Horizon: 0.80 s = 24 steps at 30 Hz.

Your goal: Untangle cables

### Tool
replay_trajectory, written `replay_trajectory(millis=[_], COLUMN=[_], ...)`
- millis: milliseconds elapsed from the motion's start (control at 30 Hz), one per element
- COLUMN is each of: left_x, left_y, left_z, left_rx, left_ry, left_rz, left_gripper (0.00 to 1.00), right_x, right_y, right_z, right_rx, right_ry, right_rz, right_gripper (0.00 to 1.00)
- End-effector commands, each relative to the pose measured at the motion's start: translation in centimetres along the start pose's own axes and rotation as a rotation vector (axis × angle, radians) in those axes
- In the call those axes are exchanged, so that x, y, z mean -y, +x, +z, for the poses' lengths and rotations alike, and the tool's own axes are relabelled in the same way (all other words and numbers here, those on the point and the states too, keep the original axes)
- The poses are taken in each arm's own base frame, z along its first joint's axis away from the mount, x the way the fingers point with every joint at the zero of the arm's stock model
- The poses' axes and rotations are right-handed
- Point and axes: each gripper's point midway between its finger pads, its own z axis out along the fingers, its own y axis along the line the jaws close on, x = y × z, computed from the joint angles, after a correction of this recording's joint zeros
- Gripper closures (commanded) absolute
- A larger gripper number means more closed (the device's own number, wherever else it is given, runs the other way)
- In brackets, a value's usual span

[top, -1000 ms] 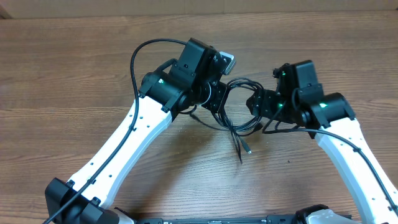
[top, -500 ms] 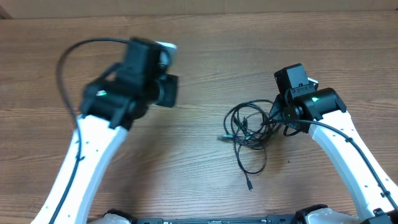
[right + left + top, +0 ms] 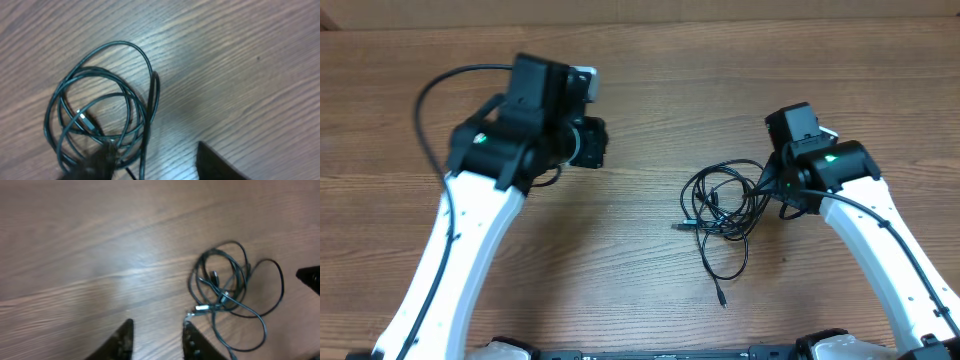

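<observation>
The cables (image 3: pixel 720 205) are thin black cords lying in a tangled coil on the wooden table, right of centre. One loose end trails toward the front (image 3: pixel 722 298). A silver plug (image 3: pixel 682 226) sticks out on the left of the coil. My right gripper (image 3: pixel 772 188) is at the coil's right edge. In the right wrist view it is open (image 3: pixel 155 167), with one finger over the cable loops (image 3: pixel 100 105) and a strand running between the fingers. My left gripper (image 3: pixel 592 143) is far left of the coil, open and empty (image 3: pixel 157 330). The coil (image 3: pixel 225 287) shows to its right.
The table is bare brown wood. Thick black arm wires loop behind my left arm (image 3: pixel 430 95) and along my right arm (image 3: pixel 880 215). The left arm's white links run toward the front left.
My left gripper has pulled away to the left from the tangle. The cables have dropped and spread on the table. My right gripper has stayed at their right edge.
</observation>
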Motion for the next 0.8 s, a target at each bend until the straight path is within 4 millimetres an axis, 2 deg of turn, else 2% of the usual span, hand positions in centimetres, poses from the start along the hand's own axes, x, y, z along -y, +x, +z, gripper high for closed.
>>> replay_trajectory(millis=[0, 200, 433, 533, 667, 767], left_x=[2.5, 6.3, 11.5, 13.6, 15.1, 15.0], left_y=[0.9, 2.4, 4.5, 5.5, 6.8, 7.9], left_z=[3.0, 8.4, 14.9, 17.6, 20.7, 22.9], left_rx=[-0.091, -0.189, -0.231, -0.234, -0.241, -0.252], left_ry=[0.096, 0.186, 0.261, 0.288, 0.298, 0.257], left_rz=[0.015, 0.152, 0.285, 0.327, 0.359, 0.380], left_gripper=[0.62, 0.58, 0.46, 0.46, 0.46, 0.46], right_x=[-0.4, 0.2, 0.8, 0.9, 1.0, 1.2], right_y=[-1.7, -2.1, -1.4, -1.2, -1.0, -0.8], right_z=[-2.7, -4.6, -4.8, -4.7, -4.7, -4.7], right_rx=[0.035, 0.040, 0.017, 0.012, 0.003, -0.005], right_ry=[-0.117, -0.204, -0.188, -0.184, -0.178, -0.172], right_rz=[0.049, 0.055, 0.051, 0.050, 0.049, 0.048], right_gripper=[0.40, 0.31, 0.30, 0.30, 0.30, 0.30])
